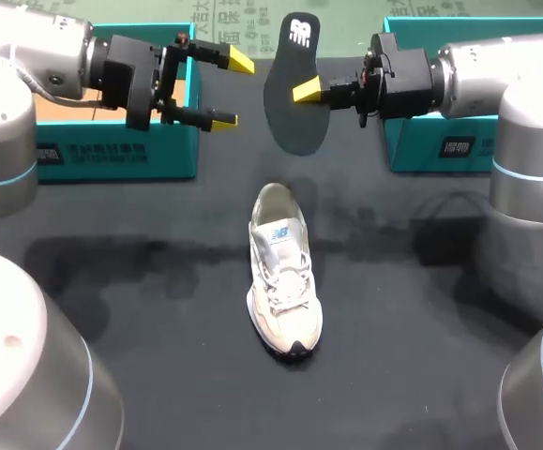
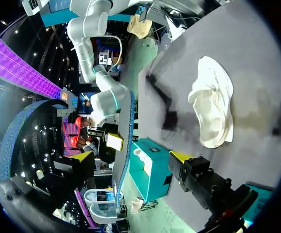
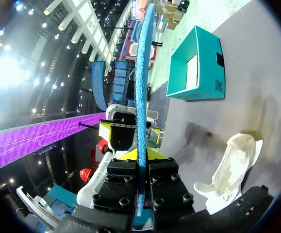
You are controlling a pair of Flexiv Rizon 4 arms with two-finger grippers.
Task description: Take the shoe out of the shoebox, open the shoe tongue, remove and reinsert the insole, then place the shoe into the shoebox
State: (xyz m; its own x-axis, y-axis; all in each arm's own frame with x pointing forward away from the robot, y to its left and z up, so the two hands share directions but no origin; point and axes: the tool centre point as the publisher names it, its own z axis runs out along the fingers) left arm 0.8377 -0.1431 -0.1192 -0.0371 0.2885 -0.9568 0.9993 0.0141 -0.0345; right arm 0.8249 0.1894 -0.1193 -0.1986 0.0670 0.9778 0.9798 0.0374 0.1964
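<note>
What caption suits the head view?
Right gripper holds the black insole aloft; pale shoe rests on the table; left gripper open.

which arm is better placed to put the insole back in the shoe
Right. Its jaws are shut on the insole, held in the air beyond the shoe. The left jaws stand open and empty.

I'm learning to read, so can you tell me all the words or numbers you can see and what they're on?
Insole in the right gripper: white logo, too blurred to spell out.
Left shoebox: dark print, too small to read.
Right shoebox: dark label, too blurred.
Shoe tongue: blue tag, unreadable.
</note>
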